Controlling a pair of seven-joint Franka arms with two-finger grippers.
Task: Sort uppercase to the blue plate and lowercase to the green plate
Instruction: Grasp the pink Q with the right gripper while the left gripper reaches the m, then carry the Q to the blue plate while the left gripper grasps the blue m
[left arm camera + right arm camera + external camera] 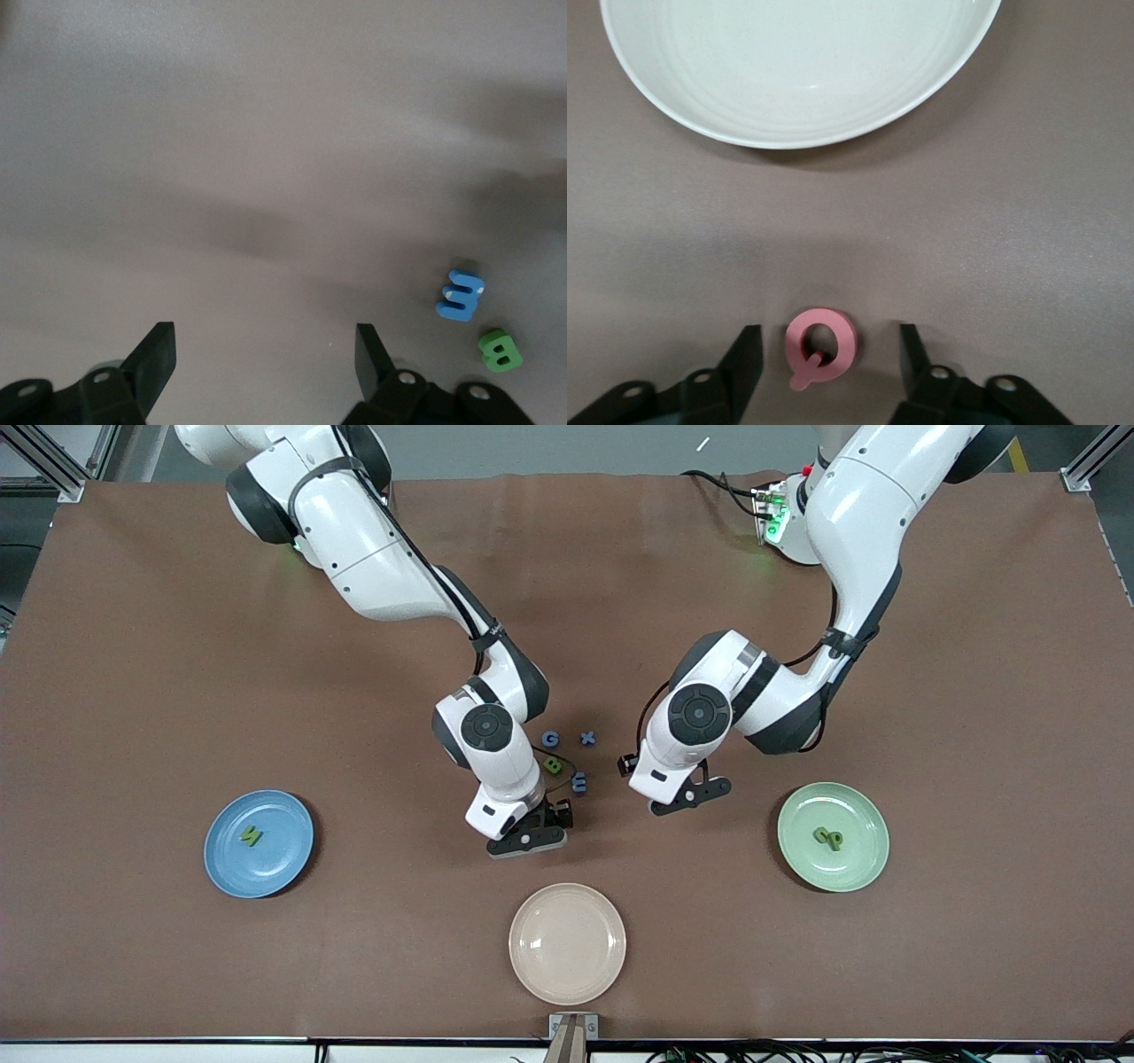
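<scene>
Beige, and nearest the front camera, sits the beige plate (567, 943), which belongs to neither sorting bin, and we see it as the first hazard: the right gripper (529, 834) hangs low just above the table close to it, fingers spread wide on either side of the pink-red Q (820, 346), which lies flat on the brown table (177, 691) between them, not yet gripped. If we close off-centre, the thin foam could tilt, squirt out or skid toward that plate's rim. Farther up, the blue plate (259, 856) at the right arm's end holds the green N (251, 836), and the green plate (833, 836) at the left arm's end holds two green letters (828, 837). The left gripper (689, 795) hovers over bare table with its fingers apart and empty. Farther still lie the blue E-shaped piece (580, 782), green B (554, 764), blue G (550, 739) and blue x (587, 738), tightly clustered between the two wrists; we judge a reach there could nudge neighbours or bring the arms into each other.
</scene>
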